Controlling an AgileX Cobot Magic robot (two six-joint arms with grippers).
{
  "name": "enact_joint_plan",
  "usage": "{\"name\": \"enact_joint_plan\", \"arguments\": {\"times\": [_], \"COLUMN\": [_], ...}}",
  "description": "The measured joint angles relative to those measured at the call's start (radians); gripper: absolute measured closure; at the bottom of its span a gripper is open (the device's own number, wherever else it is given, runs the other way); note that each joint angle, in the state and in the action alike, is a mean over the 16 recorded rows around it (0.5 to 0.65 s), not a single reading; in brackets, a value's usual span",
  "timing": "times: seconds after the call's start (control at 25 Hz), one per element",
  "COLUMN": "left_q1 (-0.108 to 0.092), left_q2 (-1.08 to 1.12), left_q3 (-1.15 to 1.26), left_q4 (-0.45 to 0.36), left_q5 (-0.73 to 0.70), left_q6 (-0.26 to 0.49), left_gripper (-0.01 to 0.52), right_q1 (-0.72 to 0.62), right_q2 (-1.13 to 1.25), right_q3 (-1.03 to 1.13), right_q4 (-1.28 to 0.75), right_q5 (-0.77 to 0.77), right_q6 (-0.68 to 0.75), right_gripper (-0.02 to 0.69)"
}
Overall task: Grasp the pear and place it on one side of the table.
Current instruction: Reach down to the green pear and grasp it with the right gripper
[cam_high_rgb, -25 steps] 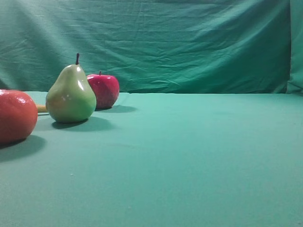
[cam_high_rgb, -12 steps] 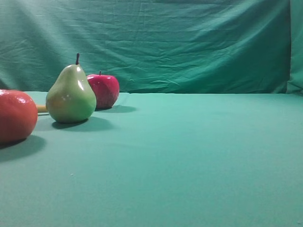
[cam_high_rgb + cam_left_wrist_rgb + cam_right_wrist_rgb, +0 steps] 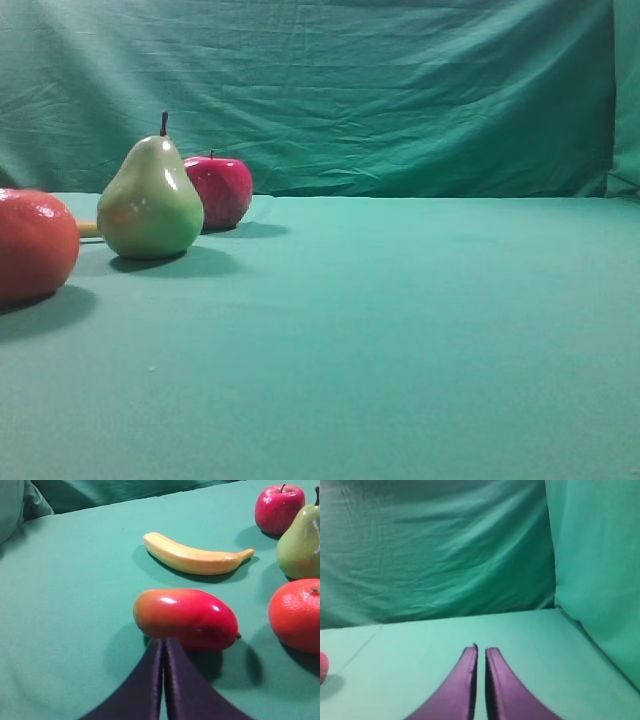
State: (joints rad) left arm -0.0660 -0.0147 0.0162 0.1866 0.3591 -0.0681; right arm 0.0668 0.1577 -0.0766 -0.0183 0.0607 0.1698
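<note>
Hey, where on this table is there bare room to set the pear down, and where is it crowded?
Free: the table is bare from right of the pear and apple to its right edge, back to the backdrop. Crowded: the left side, where pear, apple, orange fruit, banana and mango cluster.

Apple (image 3: pixel 219 190) and orange (image 3: pixel 35 245) flank the pear (image 3: pixel 150 202) (top clear).

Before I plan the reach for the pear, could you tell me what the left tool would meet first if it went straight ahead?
Most likely the red-orange mango: it lies directly ahead of the shut left tool, just past its tips. The pear stands farther off to the right, out of that line.
</note>
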Motion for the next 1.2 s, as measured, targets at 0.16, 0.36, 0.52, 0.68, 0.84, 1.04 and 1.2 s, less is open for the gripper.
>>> {"name": "enact_joint_plan", "arguments": {"times": [0.16, 0.36, 0.52, 0.68, 0.84, 1.04, 1.2], "left_q1": [0.000, 0.000, 0.000, 0.000, 0.000, 0.000, 0.000], "left_q2": [0.000, 0.000, 0.000, 0.000, 0.000, 0.000, 0.000], "left_q3": [0.000, 0.000, 0.000, 0.000, 0.000, 0.000, 0.000], "left_q4": [0.000, 0.000, 0.000, 0.000, 0.000, 0.000, 0.000], "left_q5": [0.000, 0.000, 0.000, 0.000, 0.000, 0.000, 0.000], "left_q6": [0.000, 0.000, 0.000, 0.000, 0.000, 0.000, 0.000], "left_gripper": [0.514, 0.514, 0.514, 0.514, 0.514, 0.514, 0.514], "right_q1": [0.000, 0.019, 0.067, 0.145, 0.251, 0.386, 0.479], "right_q2": [0.143, 0.357, 0.528, 0.693, 0.853, 1.046, 1.193], "right_q3": [-0.083, -0.207, -0.320, -0.437, -0.553, -0.689, -0.791], "right_q4": [0.029, 0.065, 0.088, 0.092, 0.093, 0.093, 0.093], "right_q5": [0.039, 0.106, 0.170, 0.228, 0.266, 0.279, 0.269], "right_q6": [-0.002, -0.056, -0.127, -0.214, -0.300, -0.354, -0.377], "right_gripper": [0.665, 0.665, 0.660, 0.660, 0.660, 0.660, 0.648]}}
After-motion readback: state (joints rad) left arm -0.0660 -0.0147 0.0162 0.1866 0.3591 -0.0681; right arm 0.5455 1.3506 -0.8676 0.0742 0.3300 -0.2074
